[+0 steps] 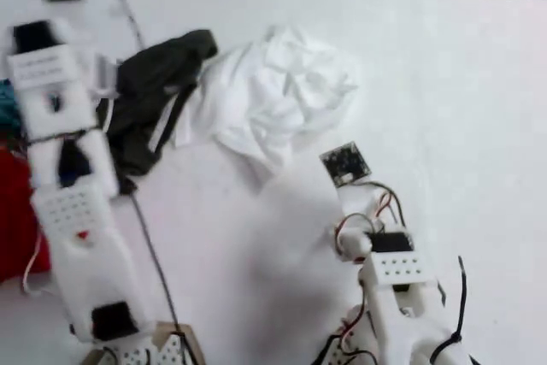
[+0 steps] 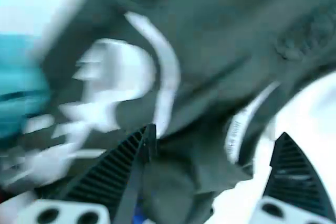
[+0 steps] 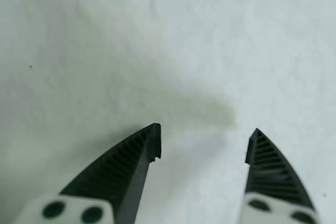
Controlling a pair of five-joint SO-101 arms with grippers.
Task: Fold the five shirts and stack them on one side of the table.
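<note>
A crumpled dark grey shirt (image 1: 158,91) with white stripes lies at the back left, touching a bunched white shirt (image 1: 278,96) in the middle. A red shirt (image 1: 13,211) and a teal shirt (image 1: 7,104) lie at the left edge. My left gripper (image 2: 215,137) is open right over the dark grey shirt (image 2: 220,51), its fingers (image 2: 136,153) wide apart with cloth lying between them; the teal shirt (image 2: 16,93) is beside it. My right gripper (image 3: 205,135) is open over bare table (image 3: 157,35), in front of the white shirt, holding nothing.
The left arm (image 1: 68,194) stretches along the table's left side, a black cable (image 1: 149,245) running beside it. The right arm (image 1: 393,267) stands at the front right. The white table (image 1: 461,83) is bare to the right.
</note>
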